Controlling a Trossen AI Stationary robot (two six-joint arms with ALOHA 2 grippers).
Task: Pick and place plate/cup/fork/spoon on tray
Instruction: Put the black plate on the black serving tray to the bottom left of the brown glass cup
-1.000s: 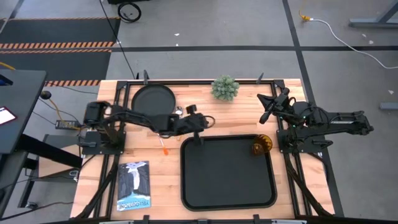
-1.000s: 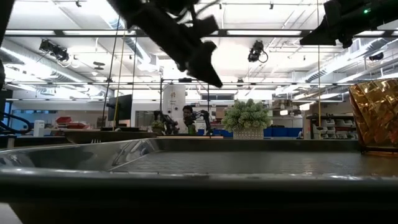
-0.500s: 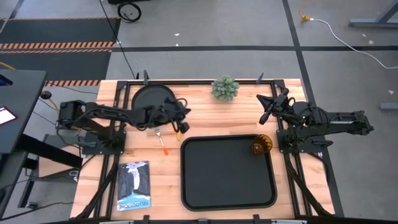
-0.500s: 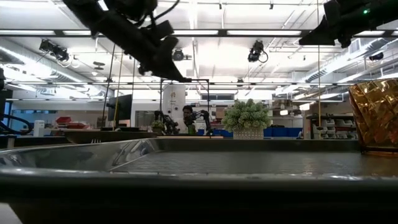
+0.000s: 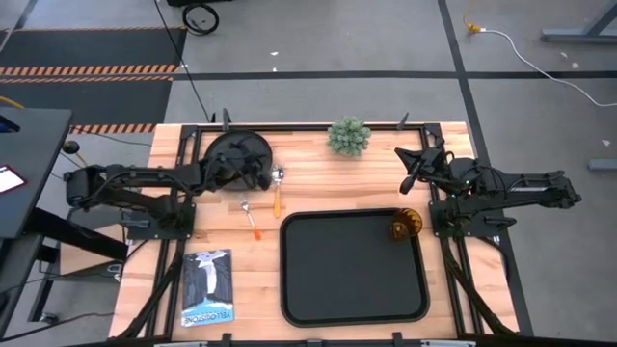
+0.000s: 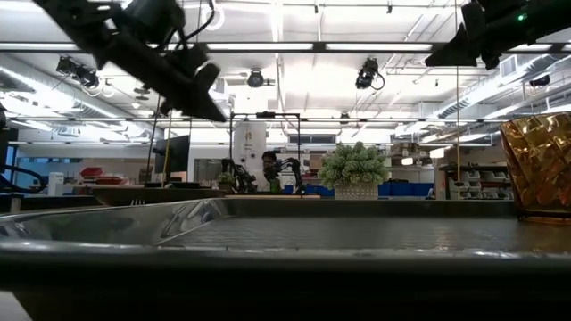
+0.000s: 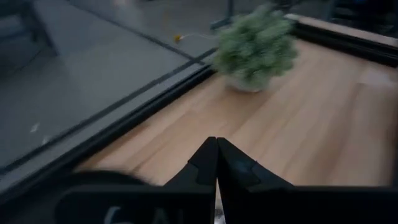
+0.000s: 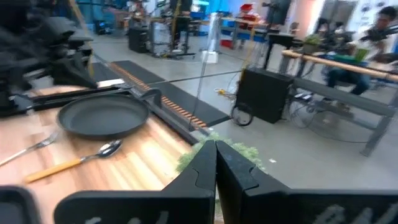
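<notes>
The round black plate (image 5: 231, 146) lies on the table at the far left, partly under my left arm. My left gripper (image 5: 264, 177) hovers over its right rim, shut and empty; its closed fingers show in the left wrist view (image 7: 216, 163). The spoon (image 5: 277, 195) and the fork (image 5: 251, 219) lie flat on the wood between the plate and the black tray (image 5: 352, 289). The amber cup (image 5: 405, 226) stands upright in the tray's far right corner. My right gripper (image 5: 410, 176) is shut and empty, raised beyond that corner.
A small potted plant (image 5: 349, 136) stands at the middle of the far edge. A booklet (image 5: 207, 287) lies near the front left. Black frame rails run along the table's edges. Bare wood lies between the plant and the tray.
My left gripper has drawn back from the tray's far left corner toward the table's left and far edges, and now hovers over the plate's right rim. With the arm gone, the spoon shows on the wood beside the fork.
</notes>
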